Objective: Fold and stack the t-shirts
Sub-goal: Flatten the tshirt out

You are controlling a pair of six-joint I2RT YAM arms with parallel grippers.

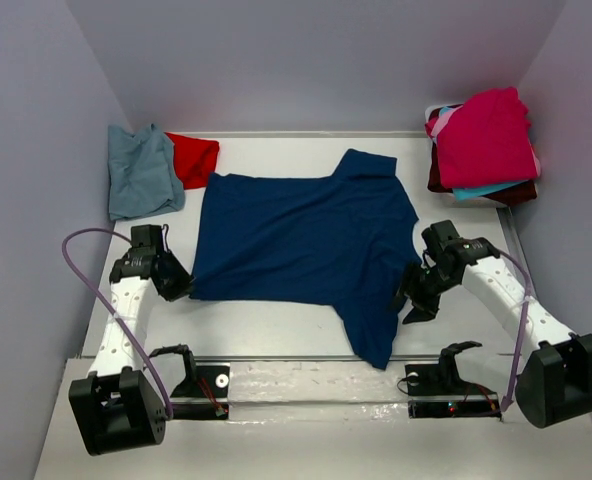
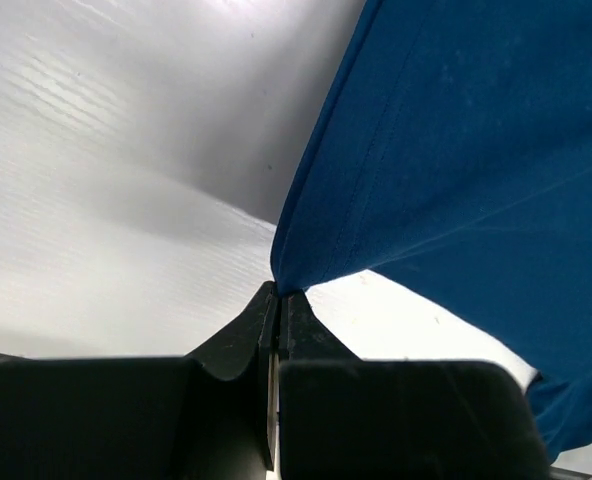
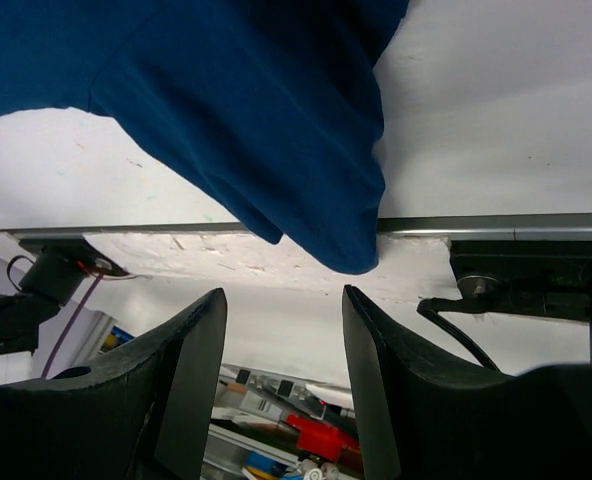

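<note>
A navy t-shirt point(image 1: 296, 240) lies spread, plain side up, in the middle of the table, and one part of it reaches toward the front edge. My left gripper point(image 1: 181, 285) is shut on its near left corner; in the left wrist view the cloth point(image 2: 456, 150) rises from the closed tips point(image 2: 278, 292). My right gripper point(image 1: 411, 305) stands open beside the shirt's right side. In the right wrist view the cloth end point(image 3: 226, 100) lies just beyond the gripper point(image 3: 284, 292), with nothing between the fingers. A blue-grey tee point(image 1: 141, 172) and a red tee point(image 1: 194, 158) lie back left.
A pile of tees sits at the back right corner: magenta point(image 1: 486, 135) on top, turquoise point(image 1: 481, 190) and maroon point(image 1: 516, 192) under it. Walls close in the left, back and right. A taped strip point(image 1: 306, 380) runs along the table's front edge between the arm bases.
</note>
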